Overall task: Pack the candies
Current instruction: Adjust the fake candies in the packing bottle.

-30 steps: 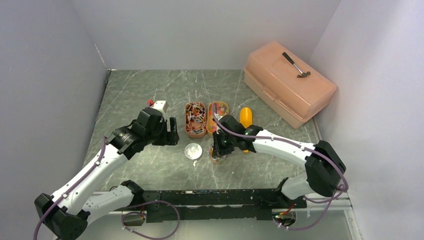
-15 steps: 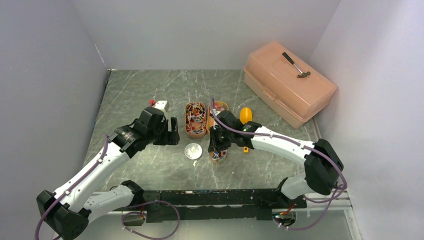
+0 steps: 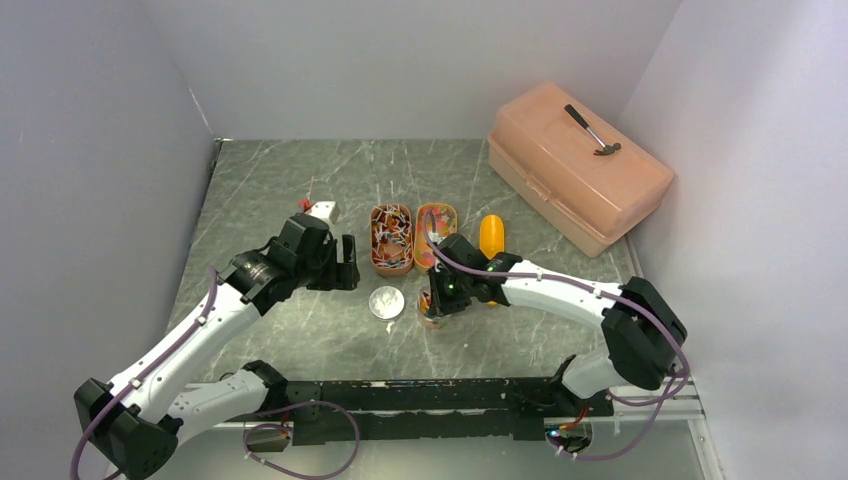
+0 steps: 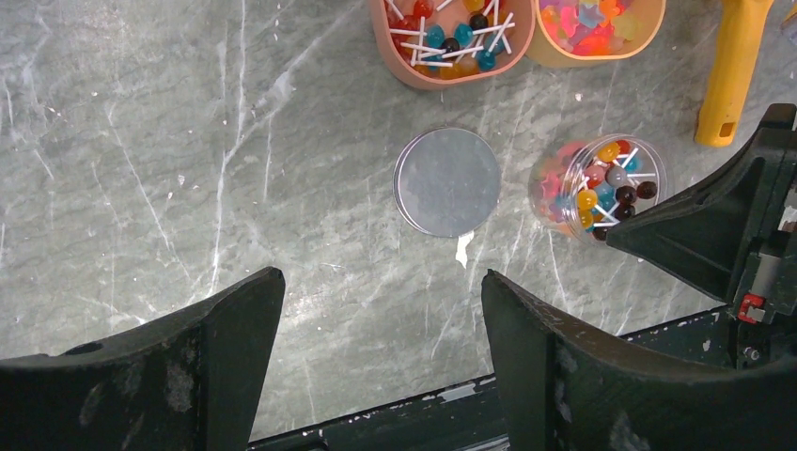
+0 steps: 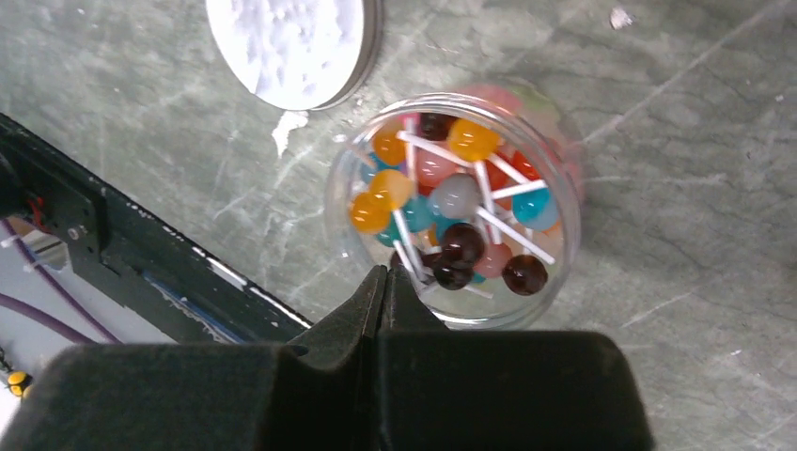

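- Candies (image 5: 449,202) fill an open jar (image 5: 331,211) close to the near edge of the counter (image 4: 141,141), with more lying in two trays (image 4: 456,85) toward its middle. White sticks cross at the jar's top and may keep the lid (image 4: 446,181) from seating.
- The right fingers (image 5: 352,324), clenched on nothing, hang just over the jar's near rim. A low nudge could tip the jar and spill its load across the counter.
- The left fingers (image 4: 235,329), spread wide and empty, hover high to the left of the lid. It lies flat just beside the jar, toward the counter's left edge. A flat disc offers little edge, so a pinch may skid it away or knock it against the jar.
- The scoop (image 4: 731,75) lies near the right arm, where a stray sweep might send it into the trays.
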Robot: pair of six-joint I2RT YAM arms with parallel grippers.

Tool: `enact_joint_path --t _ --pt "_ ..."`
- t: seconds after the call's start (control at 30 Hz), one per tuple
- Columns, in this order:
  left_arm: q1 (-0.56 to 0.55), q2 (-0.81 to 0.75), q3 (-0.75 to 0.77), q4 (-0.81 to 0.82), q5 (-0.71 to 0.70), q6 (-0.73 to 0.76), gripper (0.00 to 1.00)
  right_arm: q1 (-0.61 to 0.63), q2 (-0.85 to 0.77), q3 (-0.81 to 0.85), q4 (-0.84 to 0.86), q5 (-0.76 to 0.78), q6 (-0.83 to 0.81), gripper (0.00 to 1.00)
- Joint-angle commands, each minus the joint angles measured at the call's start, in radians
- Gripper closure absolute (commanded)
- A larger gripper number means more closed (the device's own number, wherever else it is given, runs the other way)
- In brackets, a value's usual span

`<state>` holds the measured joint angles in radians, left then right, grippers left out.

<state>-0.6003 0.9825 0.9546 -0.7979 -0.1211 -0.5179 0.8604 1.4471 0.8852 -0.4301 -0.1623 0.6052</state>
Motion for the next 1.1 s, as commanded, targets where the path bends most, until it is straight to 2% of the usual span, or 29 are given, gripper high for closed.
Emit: enact_joint_path --t 0.0,0.3,0.67,1.07 --pt "-0.004 0.006 0.022 0.029 -0.003 -0.007 0.18 -0.01 -0.032 -0.035 0.012 0.023 0.016 1.0" --pt "-0.004 0.017 0.033 0.029 -0.003 -0.007 0.18 -0.033 -0.048 -0.037 0.027 0.006 0.023 1.0" --pt "-0.004 0.029 0.036 0.033 -0.004 0.001 0.18 -0.032 -0.076 0.087 -0.031 -0.008 -0.008 1.0" --pt "-0.004 0.031 0.041 0.025 -0.014 0.011 0.17 -0.032 0.035 0.145 0.025 -0.058 0.003 1.0"
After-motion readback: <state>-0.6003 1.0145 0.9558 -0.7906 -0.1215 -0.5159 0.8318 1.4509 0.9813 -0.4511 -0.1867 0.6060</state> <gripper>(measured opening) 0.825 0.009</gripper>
